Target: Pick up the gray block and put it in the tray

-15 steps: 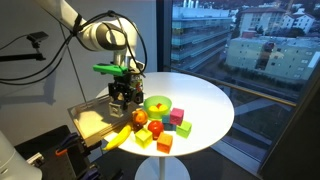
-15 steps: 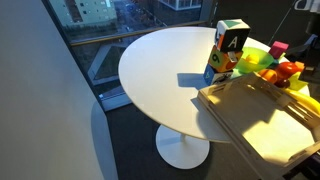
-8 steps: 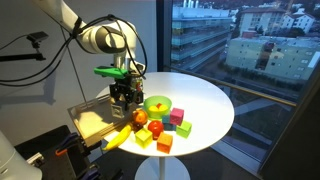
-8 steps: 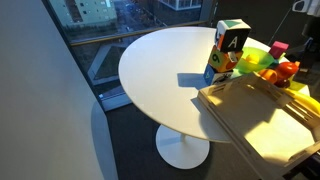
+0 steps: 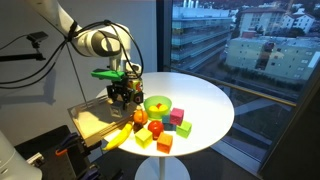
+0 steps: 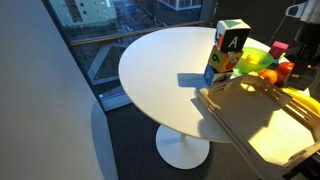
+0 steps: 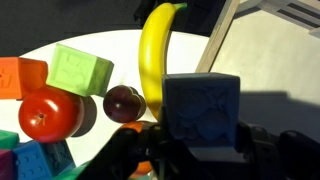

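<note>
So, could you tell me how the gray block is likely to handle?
The gray block looks like a rigid cube, so it probably won't deform. Its embossed faces likely resist slipping. Flat sides suggest it will rest in the tray without rolling.

gray block [image 7: 203,108]: dull gray | tray [image 6: 255,125]: light tan | banana [image 7: 155,55]: yellow | bowl [image 5: 157,104]: green

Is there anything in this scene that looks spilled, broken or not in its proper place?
Nothing stands out. The gray block is held in the pincer, above the table near the tray. The banana, red fruit and green block lie on the table, apparently undamaged.
</note>
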